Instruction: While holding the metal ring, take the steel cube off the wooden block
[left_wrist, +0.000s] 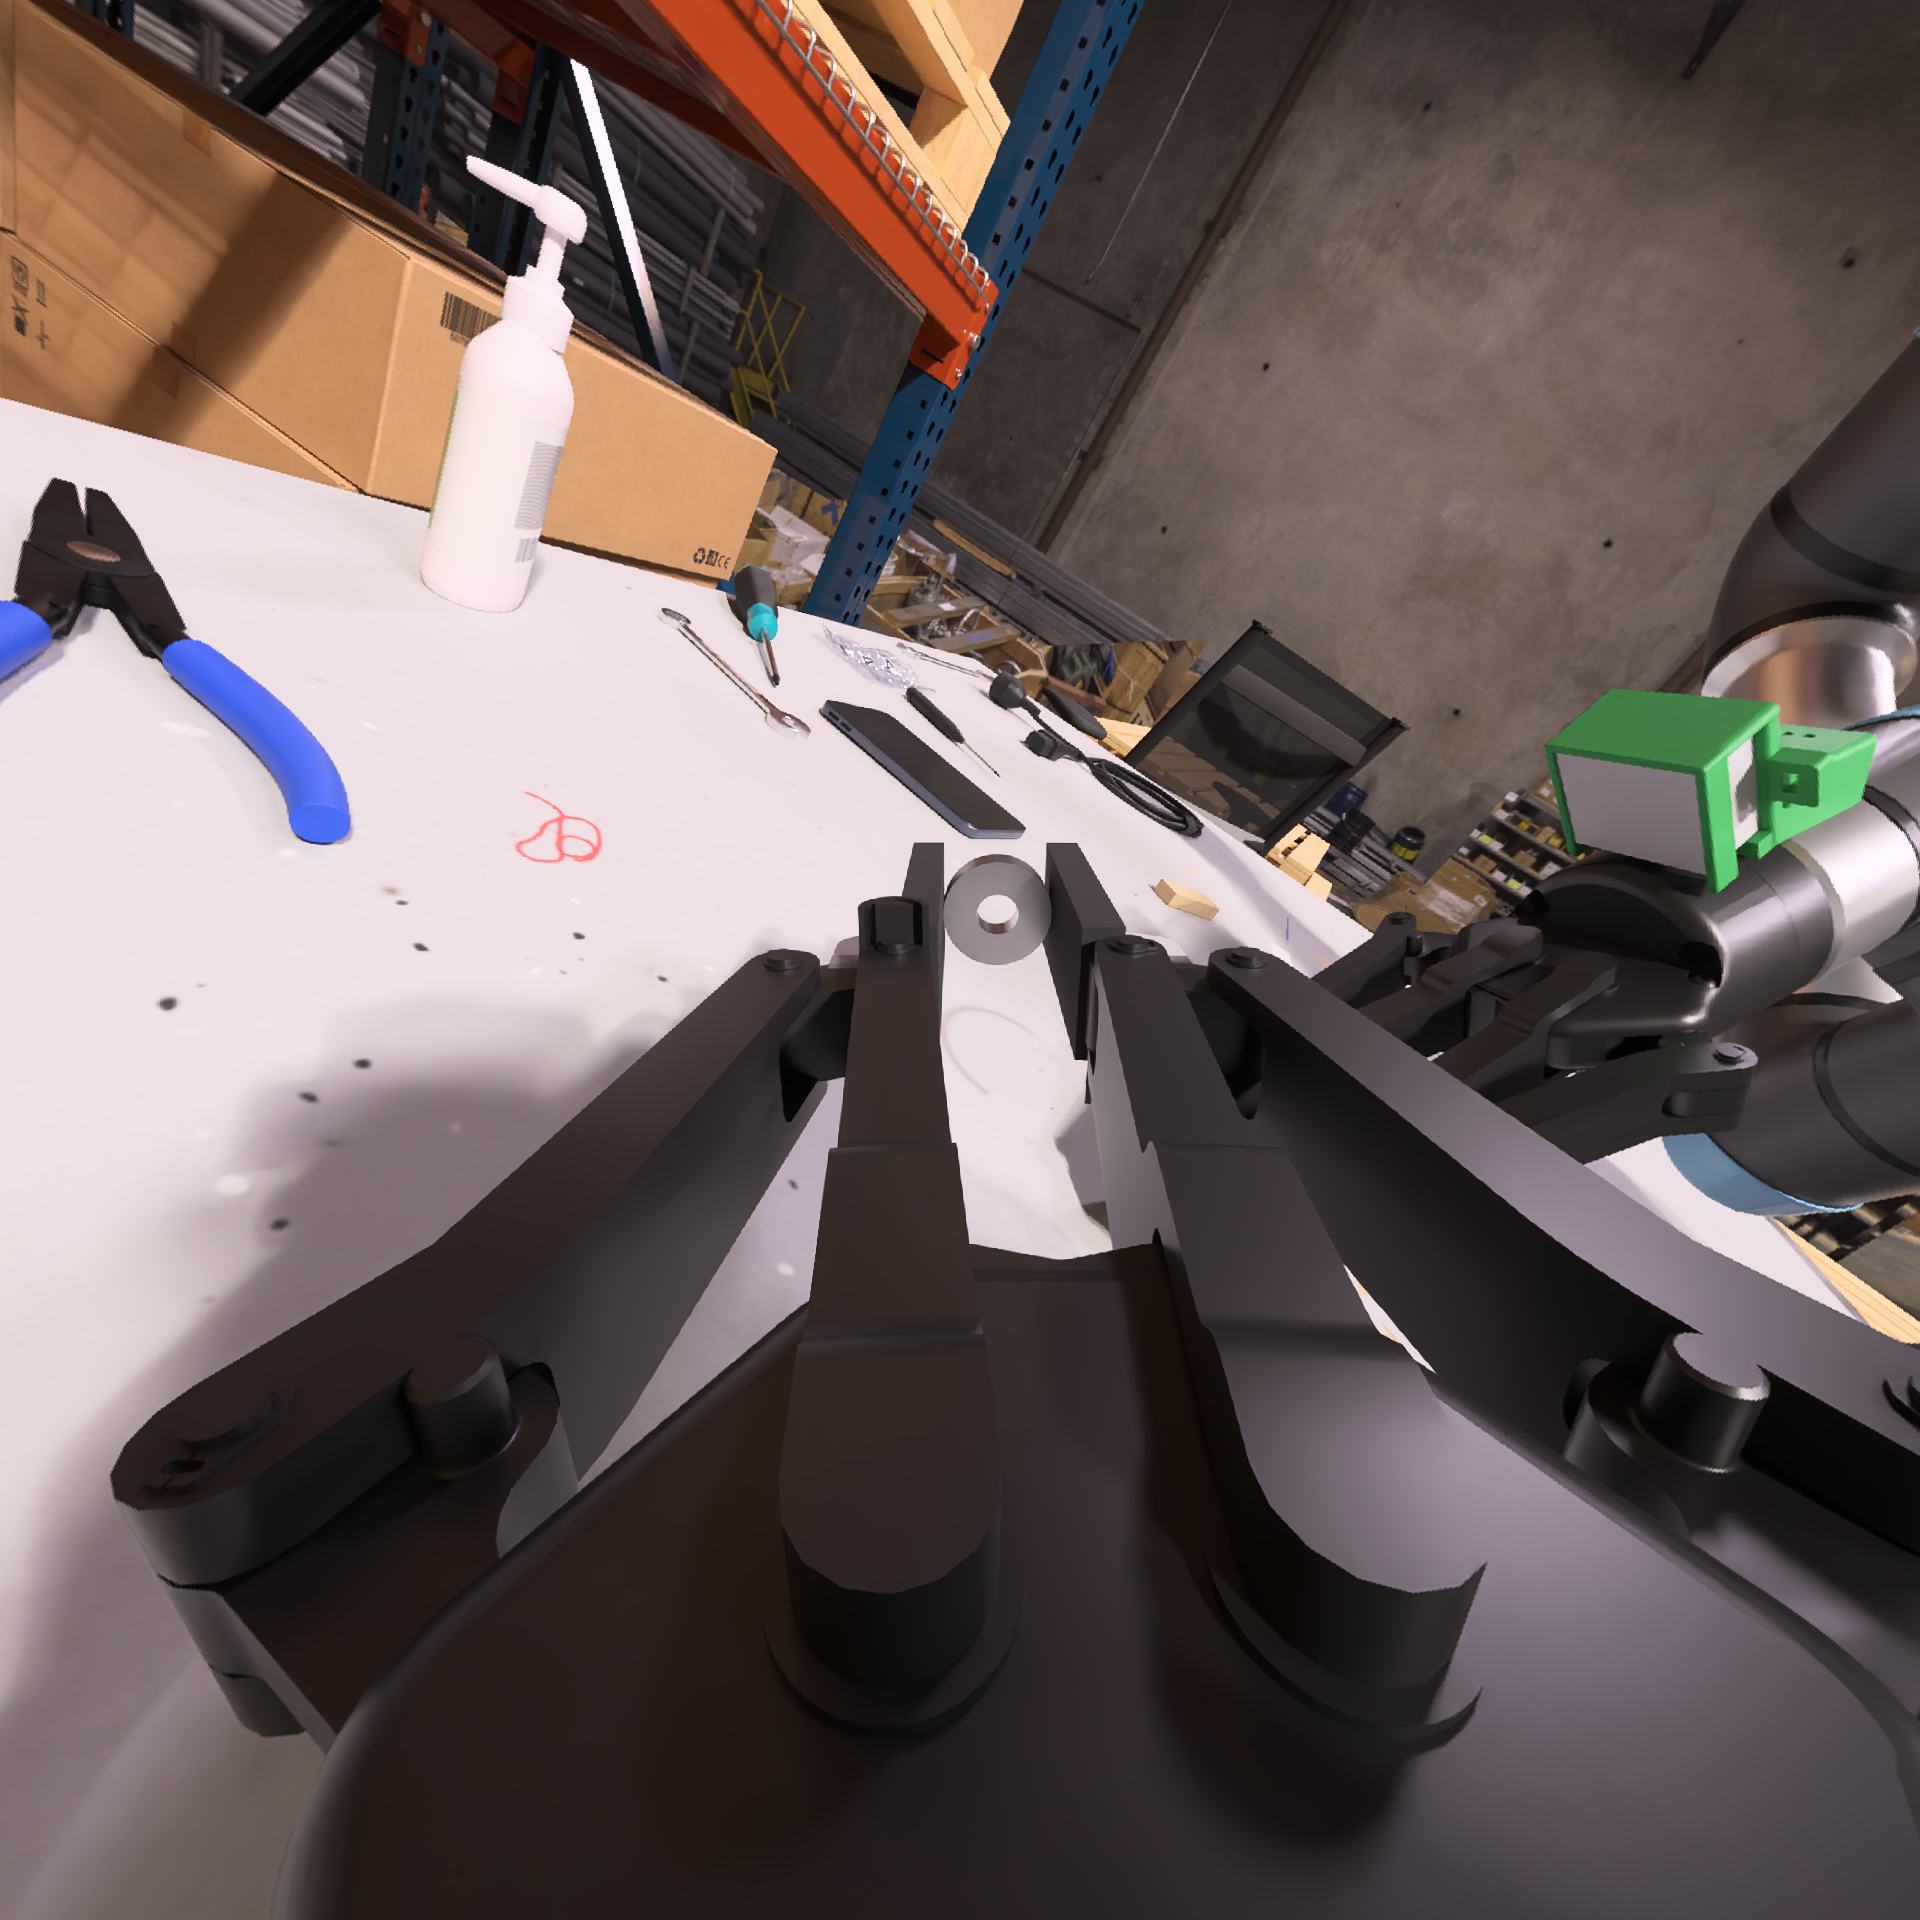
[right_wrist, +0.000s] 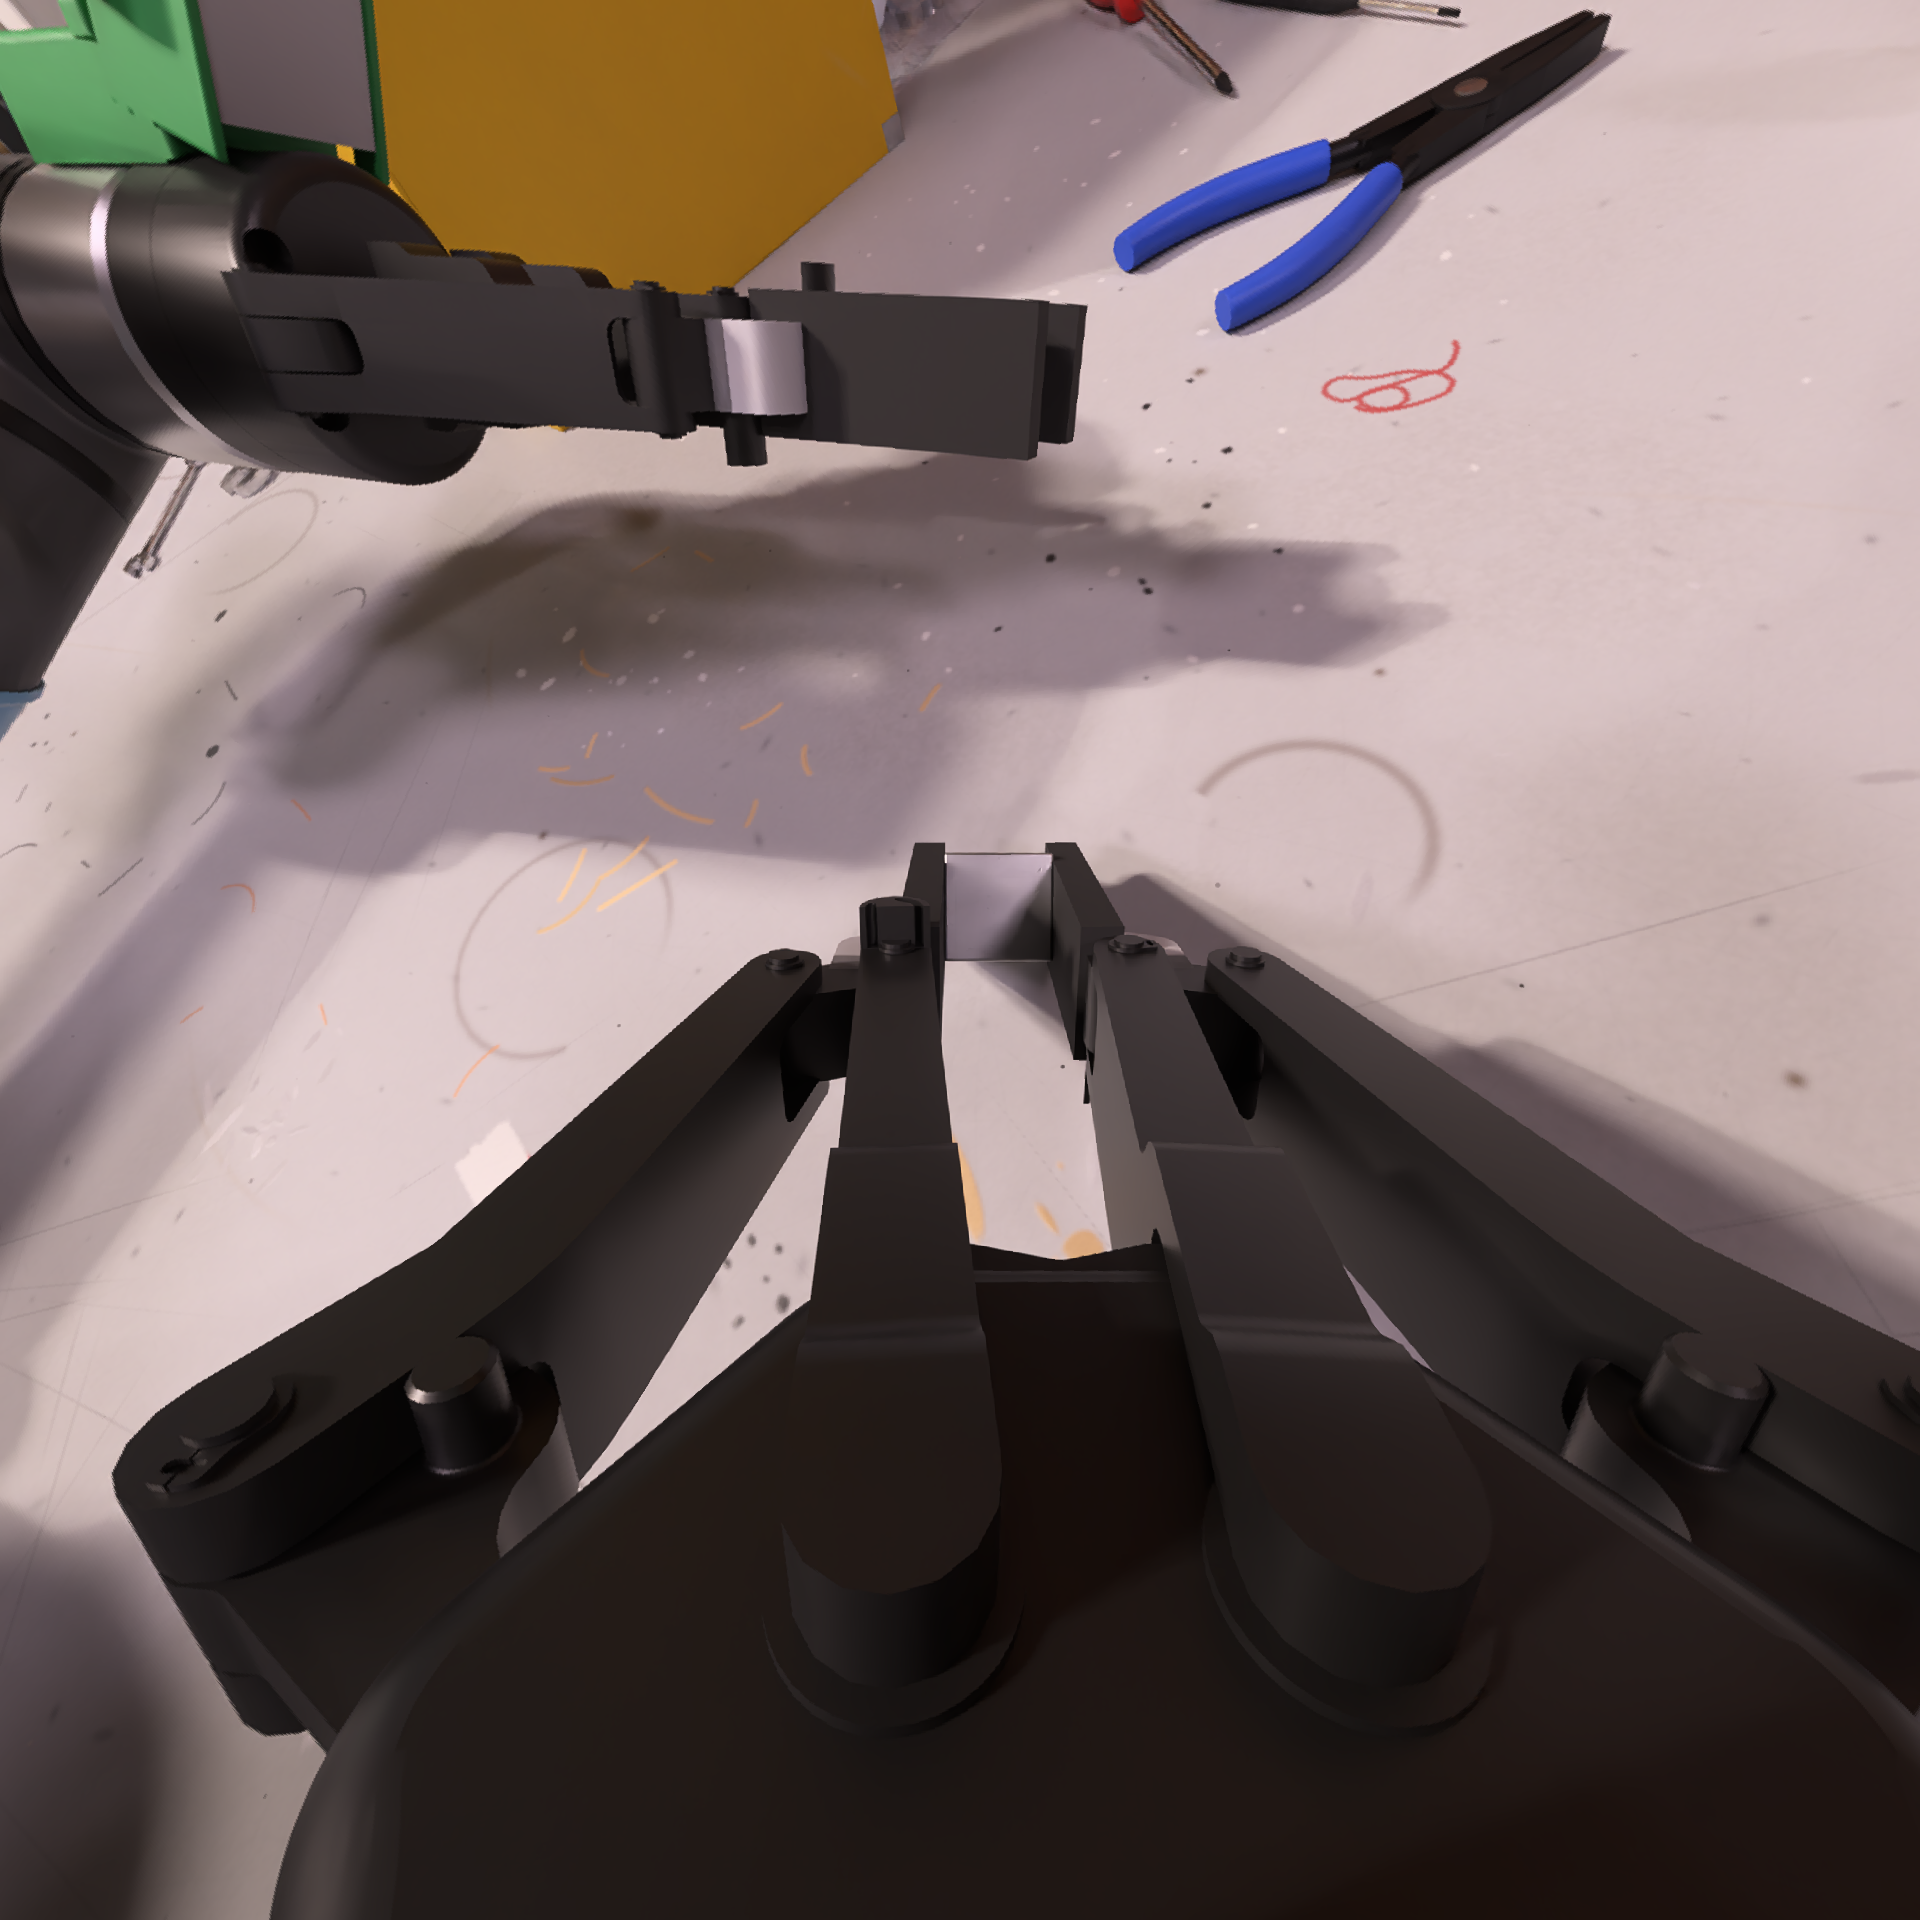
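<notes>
Steady grips matter — left gripper (left_wrist: 995, 883) clamps flat grey metal ring (left_wrist: 995, 910), right gripper (right_wrist: 995, 883) pinches shiny steel cube (right_wrist: 997, 906); lower it gently.

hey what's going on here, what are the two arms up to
Two robot arms work over a white table scattered with tools. The left tool is shut on a metal ring, held off the table. The right tool is shut on a steel cube, also off the surface. A small wooden block lies on the table with nothing on it, so the cube appears already lifted off. Blue-handled pliers lie nearby.
</notes>
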